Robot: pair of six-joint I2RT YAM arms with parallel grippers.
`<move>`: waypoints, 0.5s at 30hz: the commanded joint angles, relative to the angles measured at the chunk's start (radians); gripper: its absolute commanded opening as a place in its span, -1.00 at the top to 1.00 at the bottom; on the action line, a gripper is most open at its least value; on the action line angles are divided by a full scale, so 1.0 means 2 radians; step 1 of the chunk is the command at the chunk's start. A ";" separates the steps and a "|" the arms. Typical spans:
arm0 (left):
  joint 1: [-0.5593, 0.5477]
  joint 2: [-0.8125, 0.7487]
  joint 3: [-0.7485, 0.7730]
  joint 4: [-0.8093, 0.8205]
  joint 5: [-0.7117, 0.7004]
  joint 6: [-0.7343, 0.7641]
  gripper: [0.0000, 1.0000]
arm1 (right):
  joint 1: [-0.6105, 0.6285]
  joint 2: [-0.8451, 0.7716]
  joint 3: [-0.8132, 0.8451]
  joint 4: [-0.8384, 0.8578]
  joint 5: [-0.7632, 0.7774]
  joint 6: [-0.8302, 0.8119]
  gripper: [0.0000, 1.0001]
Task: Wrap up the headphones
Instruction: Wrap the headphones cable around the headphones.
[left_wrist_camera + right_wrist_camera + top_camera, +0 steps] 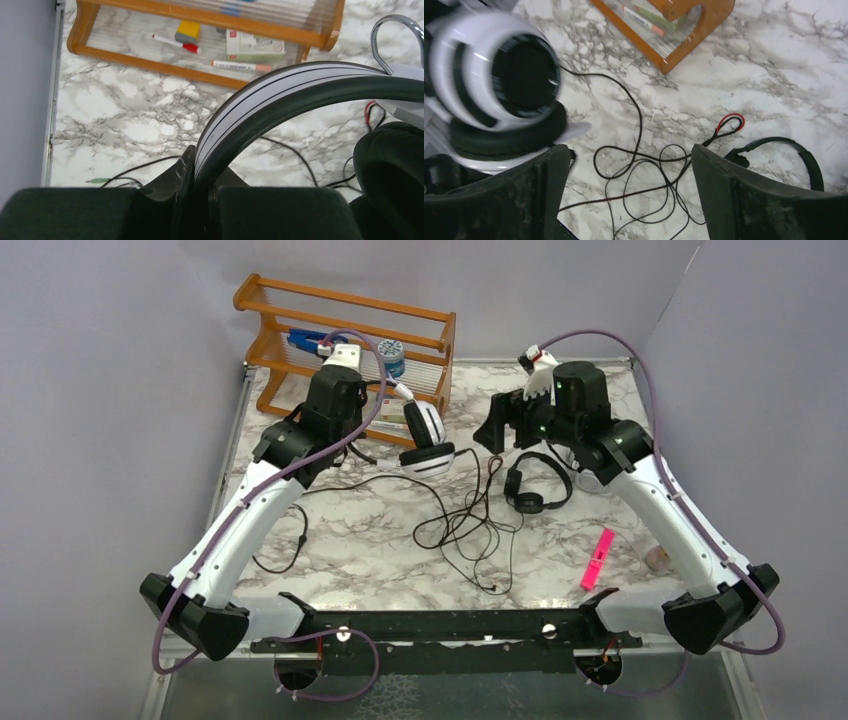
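**Loose cord waits under the right gripper**

The left gripper (200,210) pinches the white headphones (425,435) by the headband and holds them raised at far centre, beside the rack (300,300). Just right of them the right gripper (629,195) hovers with its fingers spread. The black cord (644,185) lies tangled directly beneath it, trailing nearward, so this arm is nearer. I count two headsets for certain; the black headphones (535,485) lie to the right.

Bright, even light; blurred wrist-view foregrounds
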 commanded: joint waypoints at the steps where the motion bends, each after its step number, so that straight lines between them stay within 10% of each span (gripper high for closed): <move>1: 0.000 0.016 -0.018 0.012 0.011 0.037 1.00 | 0.037 0.017 0.064 -0.022 0.024 -0.021 -0.98; 5: -0.004 0.031 -0.034 0.006 0.010 0.039 1.00 | 0.065 0.071 0.117 0.001 -0.073 -0.016 -0.99; 15: -0.009 0.029 -0.053 0.004 0.020 0.038 1.00 | 0.149 0.179 0.139 0.005 0.027 -0.031 -0.99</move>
